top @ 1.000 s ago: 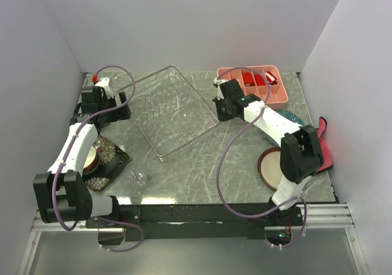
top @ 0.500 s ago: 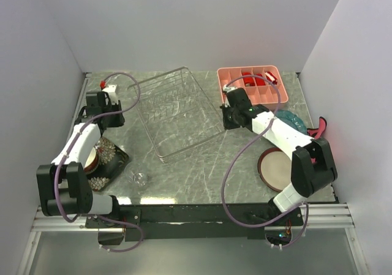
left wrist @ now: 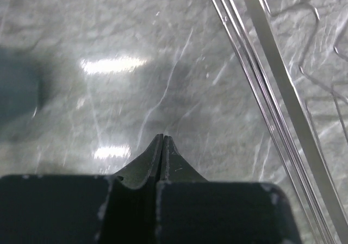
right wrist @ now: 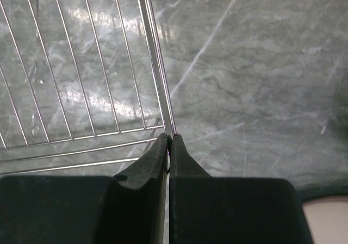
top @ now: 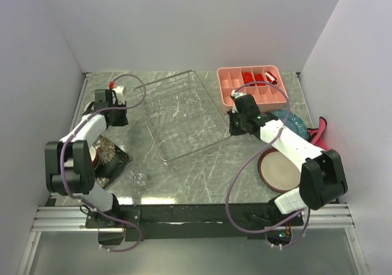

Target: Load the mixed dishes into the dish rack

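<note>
Your left fingers [left wrist: 154,160] are pressed together with nothing between them, over bare surface [left wrist: 109,37] just beside the dish rack [top: 184,113]. The rack sits askew near the middle of the far edge. Your right fingers [right wrist: 156,154] are pinched tight on the rack's rim wire at its right-hand corner.

On table [top: 208,171]: dish rack [top: 184,113] centre; compartment tray [top: 252,85] behind-right; glass [top: 140,178] front-left of rack.
</note>
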